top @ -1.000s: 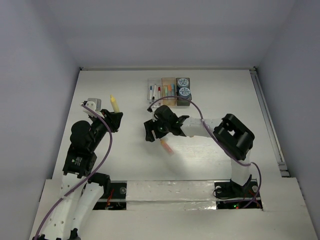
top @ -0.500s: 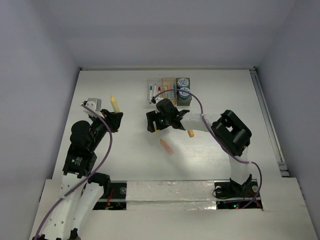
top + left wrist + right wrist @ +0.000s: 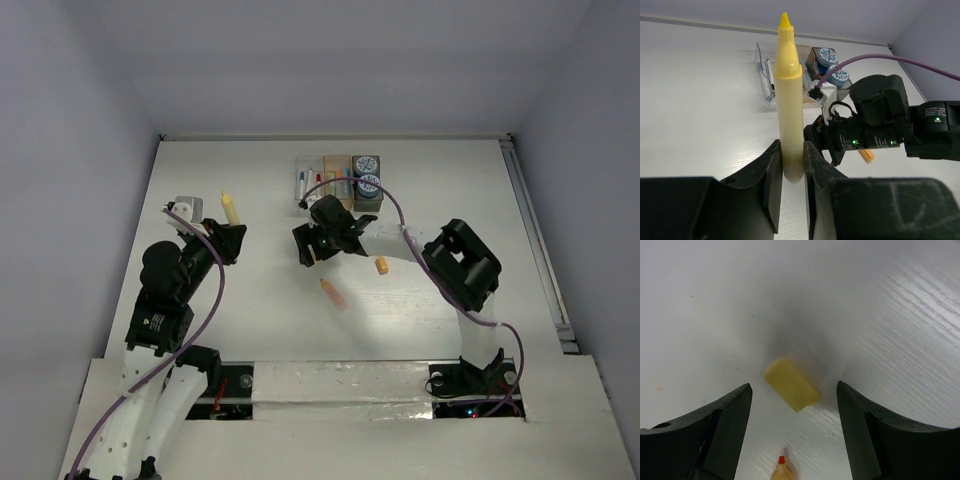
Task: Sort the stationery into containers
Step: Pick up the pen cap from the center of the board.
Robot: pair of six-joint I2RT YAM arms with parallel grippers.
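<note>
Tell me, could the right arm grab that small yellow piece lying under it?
Probably yes. The right tool hangs open directly above the yellow piece, a finger to each side, and nothing covers it.

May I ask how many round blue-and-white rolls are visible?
2: both in the dark grey plastic bin, far roll and near roll; others may hide beneath.

Matt black against smooth pastel and clear plastic.
The fingers (image 3: 771, 175) of the left gripper (image 3: 791, 150) are matt black plastic; the yellow marker (image 3: 790, 100) pinched between them is smooth, satin plastic. Beyond its tip, the containers (image 3: 765, 55) look like clear, glossy plastic. Between the matt dark fingers (image 3: 720, 430) of the right gripper (image 3: 793, 386), a dull, waxy-looking yellow piece (image 3: 791, 384) lies on a white table (image 3: 890, 300) with fine wood-like grain and a soft sheen.
</note>
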